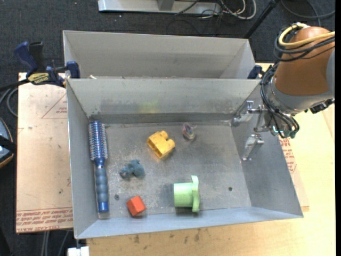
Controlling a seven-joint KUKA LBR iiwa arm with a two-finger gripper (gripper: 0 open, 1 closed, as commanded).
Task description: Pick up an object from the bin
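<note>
Grey bin (pixel 160 103) holds 6 things. Yellow block (pixel 161 144) sits approx mid-floor. Blue brush (pixel 98 164) lies far left of it, blue-grey lump (pixel 131 169) just below-left, red cube (pixel 136 206) further below-left, green spool (pixel 186 194) below-right, small purplish bit (pixel 188 132) just upper-right. Gripper (pixel 244 137) hangs well right of block over bin's sloped wall, fingers apart, nothing btwn them.

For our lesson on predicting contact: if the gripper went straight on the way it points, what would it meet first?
Probably bare metal: the gripper hangs by the bin's right wall, so going down it would likely touch that slope or the floor beside it. No object lies beneath.
</note>
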